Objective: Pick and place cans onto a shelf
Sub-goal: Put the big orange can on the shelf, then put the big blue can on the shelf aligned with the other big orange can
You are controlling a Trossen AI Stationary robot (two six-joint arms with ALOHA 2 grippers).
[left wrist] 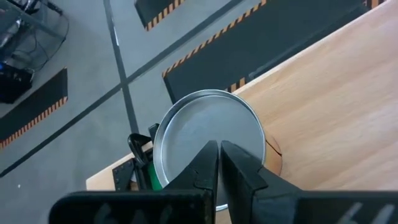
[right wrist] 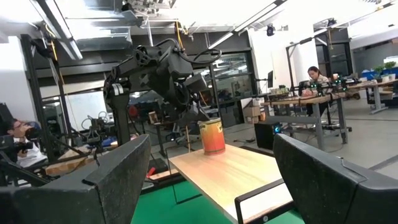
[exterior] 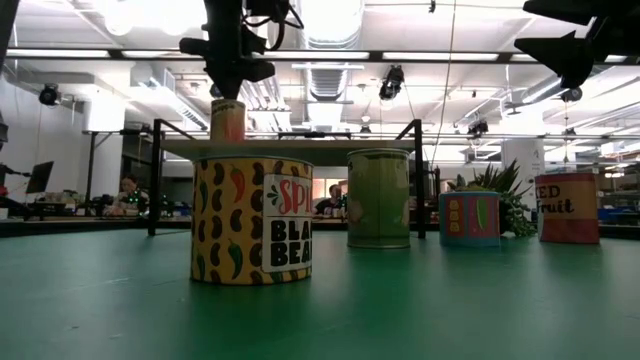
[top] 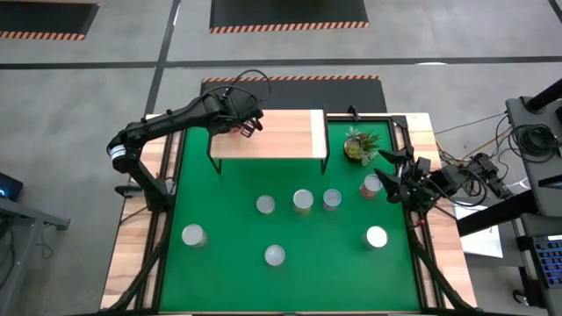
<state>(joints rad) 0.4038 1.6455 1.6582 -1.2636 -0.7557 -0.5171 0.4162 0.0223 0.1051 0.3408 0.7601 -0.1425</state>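
Orange can (right wrist: 212, 137) stands upright on the shelf (top: 281, 133) near its far left corner, long axis vertical, lid up; my left end effector (top: 248, 125) hovers over it, fingers clenched, empty; right end effector (top: 392, 175) spread wide above the red can (top: 371, 186).

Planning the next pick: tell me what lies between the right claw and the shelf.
In the high view, the potted plant sits between the right claw and the shelf, by the shelf's right end. A red can stands right beside that open claw.
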